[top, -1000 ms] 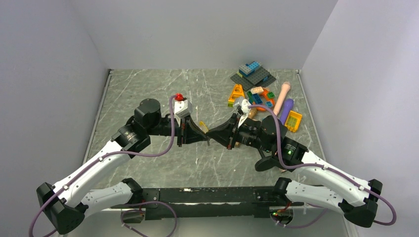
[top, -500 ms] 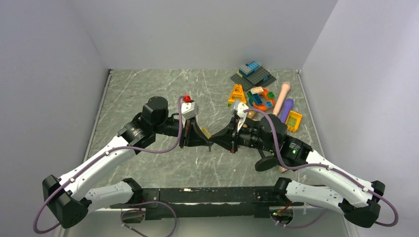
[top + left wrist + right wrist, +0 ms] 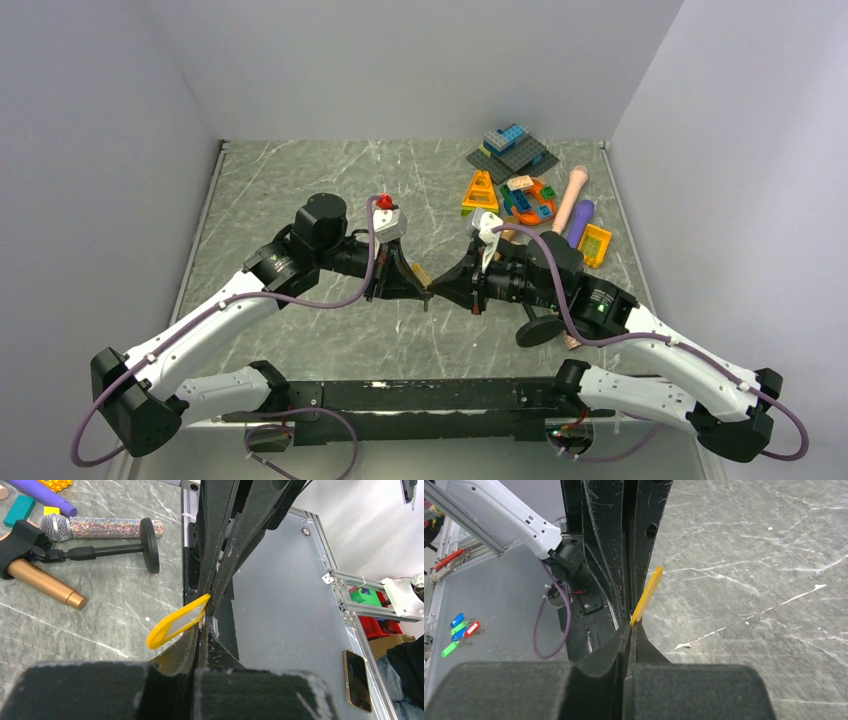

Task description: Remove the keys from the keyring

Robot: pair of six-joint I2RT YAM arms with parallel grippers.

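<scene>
The left gripper and the right gripper meet tip to tip over the middle of the marble table, each with its jaws pressed tight together. A yellow tag juts sideways from where they meet. I cannot make out the keys or the keyring, because the fingers hide whatever sits in that pinch. Close by the right arm lies a glittery toy microphone beside a black stand. A pile of toys sits well apart at the far right.
</scene>
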